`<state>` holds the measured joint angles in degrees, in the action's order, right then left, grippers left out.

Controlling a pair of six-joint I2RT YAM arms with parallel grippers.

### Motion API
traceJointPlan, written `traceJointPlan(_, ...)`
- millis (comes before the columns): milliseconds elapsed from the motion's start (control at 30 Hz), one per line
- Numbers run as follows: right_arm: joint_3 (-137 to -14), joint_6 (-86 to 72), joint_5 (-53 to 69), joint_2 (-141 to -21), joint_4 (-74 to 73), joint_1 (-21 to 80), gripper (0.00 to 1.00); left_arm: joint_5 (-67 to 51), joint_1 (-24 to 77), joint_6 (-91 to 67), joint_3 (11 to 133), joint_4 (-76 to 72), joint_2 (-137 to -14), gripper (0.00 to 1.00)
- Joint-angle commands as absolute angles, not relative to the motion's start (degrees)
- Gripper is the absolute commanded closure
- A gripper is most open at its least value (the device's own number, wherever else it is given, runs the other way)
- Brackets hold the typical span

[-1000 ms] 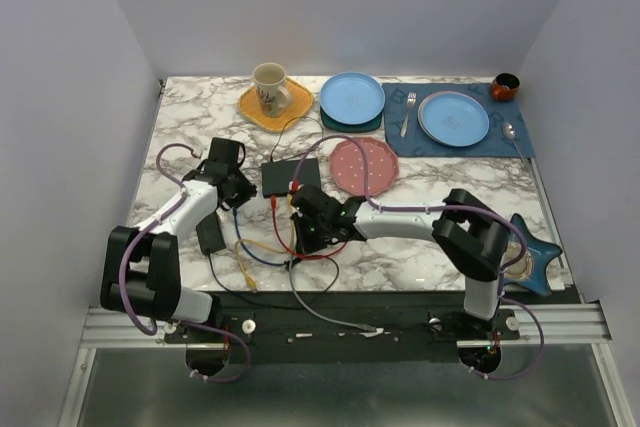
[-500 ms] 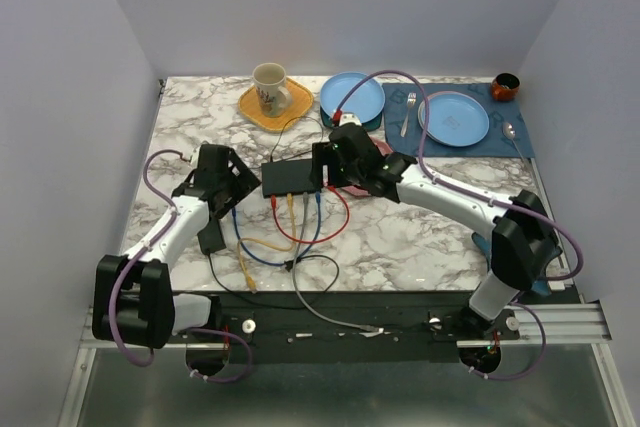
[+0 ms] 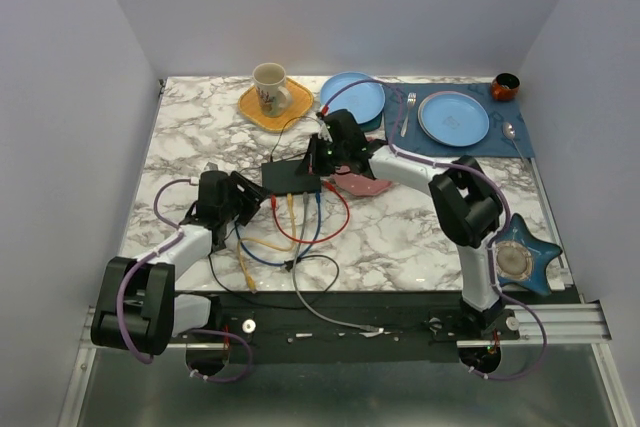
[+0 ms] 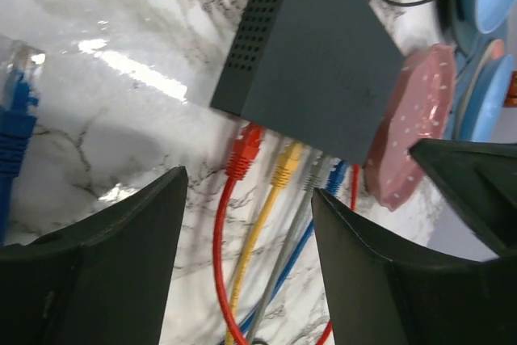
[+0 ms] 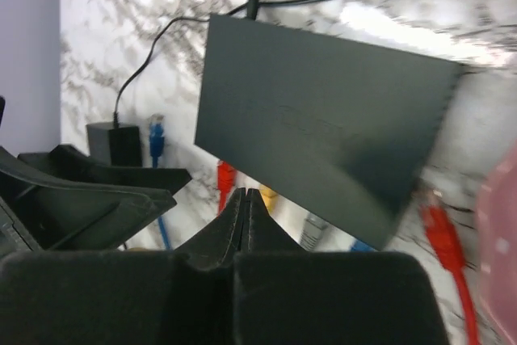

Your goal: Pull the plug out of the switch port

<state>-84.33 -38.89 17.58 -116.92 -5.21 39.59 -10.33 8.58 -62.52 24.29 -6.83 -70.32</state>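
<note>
Switch [image 4: 315, 62]: lies flat on the marble bench [image 4: 105, 135], about mid-surface, just beside the pink dotted plate [image 4: 408, 123]. Port edge faces the arm bases.

Ports: four plugs seated in a row along that edge, namely red plug [image 4: 245, 149], yellow plug [image 4: 284, 167], grey plug [image 4: 313, 177] and blue plug [image 4: 338, 174]. Their cables trail toward the near edge. A loose blue plug [image 4: 14, 111] lies on the bench off to the left, in no socket.

Left tool [image 4: 246, 191]: jaws spread, nothing held, low over the bench on the port side. In its wrist view the red and yellow plugs sit in the gap between the fingers. No contact seen. Judged: it faces the port edge so a pull would run straight out of the socket. The red plug is the most centred and the likely target.

Right tool [image 5: 245, 208]: fingers pressed together, empty, reaching over the switch from its far-right side. The wrist view is blurred, so contact with the top face cannot be told. Judged: closed so it can press down on the light box and stop it sliding along with the plug.

Step in hand: approach; no plug gripped yet. Risk: neighbouring plugs sit close together, so the jaws may catch two
</note>
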Motion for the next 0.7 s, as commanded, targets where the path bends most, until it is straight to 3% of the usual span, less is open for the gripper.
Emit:
traceJointPlan(0, -87.54, -42.97, 29.96, -120.4, 3.16, 39.9, 0.99, -14.76, 7.91, -67.93, 21.28, -22.48, -70.84, 0.3)
traceJointPlan(133, -87.98, -44.56, 32.78, -122.69, 5.27, 39.81, 0.99, -15.91, 7.65, -71.19, 19.43, -29.7, -74.61, 0.33)
traceJointPlan(667, -89.56, -46.4, 33.84, -128.41, 3.69, 39.82, 0.99, -13.1, 7.65, -71.19, 16.88, -31.64, -77.52, 0.36)
